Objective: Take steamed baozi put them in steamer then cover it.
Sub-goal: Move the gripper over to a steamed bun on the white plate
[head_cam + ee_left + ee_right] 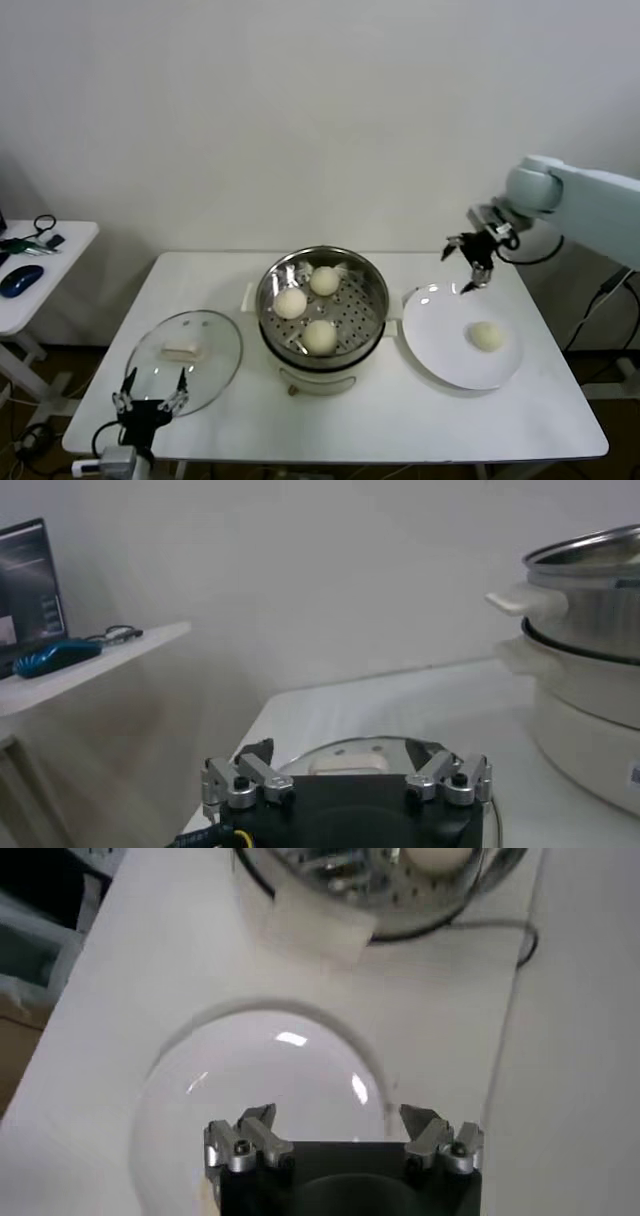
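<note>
While the left gripper (150,398) hangs open and empty at the table's (400,420) near-left corner, its arm cut off below, the cover (186,358) lies flat just beyond it, cream handle up. At centre the steamer (322,300) stands uncovered with three steamed baozi (320,336) on its perforated floor. To its right a fourth bun (486,336) sits on a white plate (440,340). Above the plate's far rim the right gripper (470,262) hovers, jaws spread, holding nothing.

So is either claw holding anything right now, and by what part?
Nothing is held. The left claw is open near the cover; the right claw is open above the plate.
</note>
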Available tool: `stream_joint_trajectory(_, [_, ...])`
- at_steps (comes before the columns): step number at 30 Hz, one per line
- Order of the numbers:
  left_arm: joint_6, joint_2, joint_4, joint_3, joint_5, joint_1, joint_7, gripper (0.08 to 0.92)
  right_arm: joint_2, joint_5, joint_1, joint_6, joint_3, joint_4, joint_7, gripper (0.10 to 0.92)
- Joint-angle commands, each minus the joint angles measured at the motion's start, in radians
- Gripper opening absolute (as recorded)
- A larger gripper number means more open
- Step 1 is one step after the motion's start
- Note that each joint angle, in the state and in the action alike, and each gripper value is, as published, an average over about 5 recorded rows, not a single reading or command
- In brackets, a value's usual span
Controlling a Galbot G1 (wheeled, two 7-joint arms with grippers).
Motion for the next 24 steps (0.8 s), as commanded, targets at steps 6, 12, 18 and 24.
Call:
stream_joint_trajectory(6, [-0.001,-0.001,0.006,-0.007,-0.002,-0.002,-0.001,0.823,-0.033,-0.182,-0.356,-0.085,0.216,-0.201,0.012,0.823])
stream_joint_trajectory(12, [-0.005,-0.004,0.011,-0.012,-0.001,0.003,-0.002,0.823,0.035,-0.248,-0.440,-0.047,0.301,-0.291,0.006,0.823])
stream_joint_trajectory(18, [-0.012,-0.009,0.014,-0.014,0.000,0.012,-0.005,0.823,0.079,-0.272,-0.476,-0.039,0.332,-0.322,0.002,0.823])
stream_joint_trajectory(24, [-0.016,-0.010,0.011,-0.020,0.001,0.023,-0.006,0.823,0.096,-0.297,-0.484,-0.028,0.338,-0.349,0.003,0.823])
